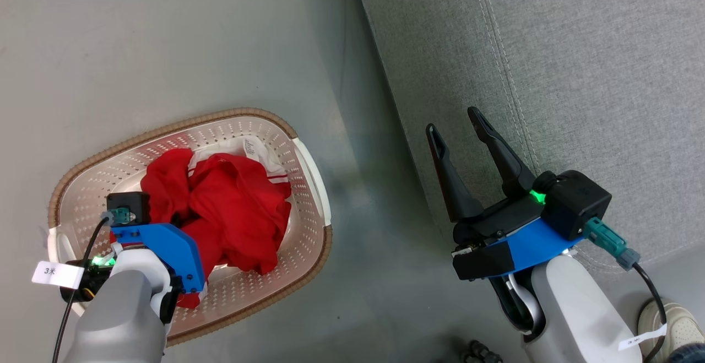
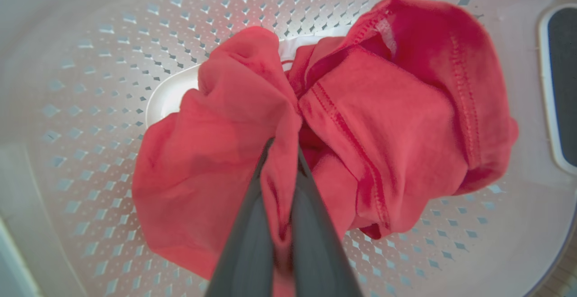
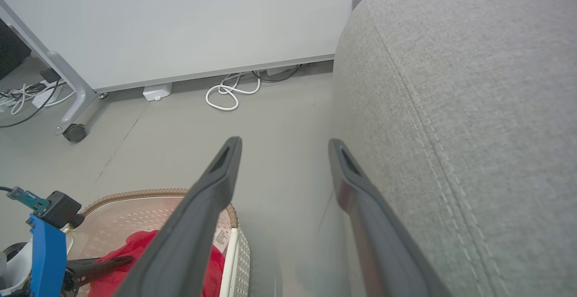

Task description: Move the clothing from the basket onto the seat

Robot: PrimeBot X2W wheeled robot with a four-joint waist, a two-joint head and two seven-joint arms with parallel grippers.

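The red clothing (image 1: 231, 209) lies bunched in the cream perforated basket (image 1: 220, 116) on the floor, with a white panel (image 1: 259, 151) and label showing at its far side. My left gripper (image 2: 284, 146) reaches down into the basket and is shut on a fold of the red cloth (image 2: 212, 153); its blue wrist housing (image 1: 165, 247) hides the fingers in the head view. My right gripper (image 1: 455, 120) hangs open and holds nothing, over the front edge of the grey seat (image 1: 578, 76). In the right wrist view the seat (image 3: 473, 107) is right beside the open fingers (image 3: 225, 171).
Grey floor (image 1: 358, 131) separates the basket from the sofa. A white panel on castors (image 3: 180, 17) stands farther off, with a coiled white cable (image 3: 230, 94) at its foot. A person's pale shoe (image 1: 680, 324) shows at the lower right.
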